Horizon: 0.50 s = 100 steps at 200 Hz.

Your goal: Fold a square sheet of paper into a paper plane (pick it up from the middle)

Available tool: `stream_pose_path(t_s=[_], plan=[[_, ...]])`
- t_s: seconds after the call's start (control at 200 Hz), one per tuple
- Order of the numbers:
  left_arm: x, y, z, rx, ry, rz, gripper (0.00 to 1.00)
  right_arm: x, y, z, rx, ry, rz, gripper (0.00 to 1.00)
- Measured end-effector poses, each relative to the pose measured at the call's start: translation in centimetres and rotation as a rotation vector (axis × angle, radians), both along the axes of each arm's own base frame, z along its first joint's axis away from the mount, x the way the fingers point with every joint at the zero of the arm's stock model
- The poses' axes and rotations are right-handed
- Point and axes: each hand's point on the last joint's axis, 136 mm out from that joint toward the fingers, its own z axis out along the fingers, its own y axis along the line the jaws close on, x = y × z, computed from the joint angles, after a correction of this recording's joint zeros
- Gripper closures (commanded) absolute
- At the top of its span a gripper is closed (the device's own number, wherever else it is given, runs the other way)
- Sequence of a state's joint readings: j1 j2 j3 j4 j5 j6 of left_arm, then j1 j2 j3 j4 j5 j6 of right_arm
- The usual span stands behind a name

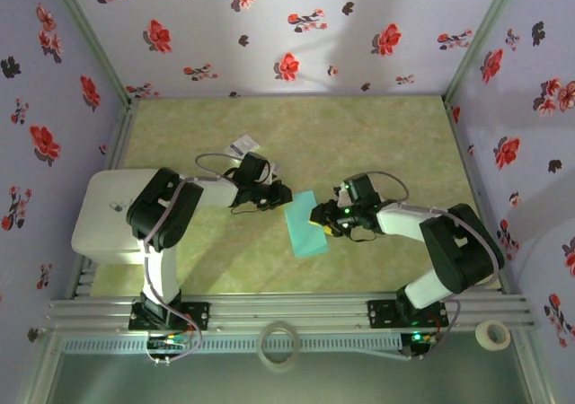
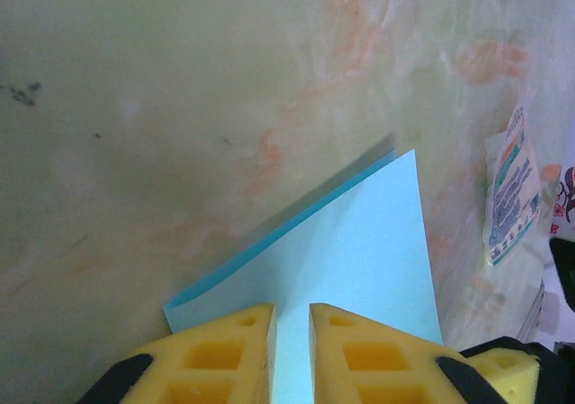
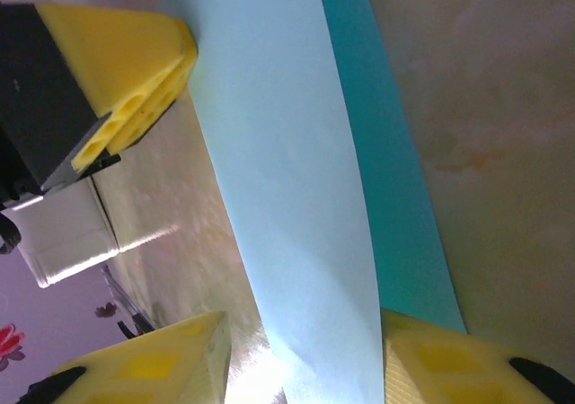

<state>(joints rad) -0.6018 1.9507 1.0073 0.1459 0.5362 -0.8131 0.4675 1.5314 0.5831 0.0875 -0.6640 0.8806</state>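
Yellow fingers [image 2: 220,350] of the left gripper [image 2: 292,323] stand almost together, pinching one edge of the square sheet of paper [image 2: 359,251]. The sheet is folded double, pale face over darker teal. It sits near the middle of the bench [image 1: 386,144], slightly toward the near edge, between both arms. The right gripper [image 3: 301,350] is partly open, straddling the sheet's other side without clamping it.
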Motion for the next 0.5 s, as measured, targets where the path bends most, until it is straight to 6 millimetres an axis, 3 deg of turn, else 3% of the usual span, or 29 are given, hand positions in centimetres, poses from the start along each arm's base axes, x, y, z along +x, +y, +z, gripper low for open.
stream_pose_path(t_s=[0.275, 0.5], plan=[[0.0, 0.0, 0.0, 0.002, 0.004, 0.000, 0.82, 1.3, 0.6, 0.4, 0.038, -0.018, 0.029, 0.62], [0.0, -0.2, 0.3, -0.005, 0.006, -0.010, 0.73, 1.6, 0.7, -0.4, 0.019, -0.020, 0.070, 0.83]])
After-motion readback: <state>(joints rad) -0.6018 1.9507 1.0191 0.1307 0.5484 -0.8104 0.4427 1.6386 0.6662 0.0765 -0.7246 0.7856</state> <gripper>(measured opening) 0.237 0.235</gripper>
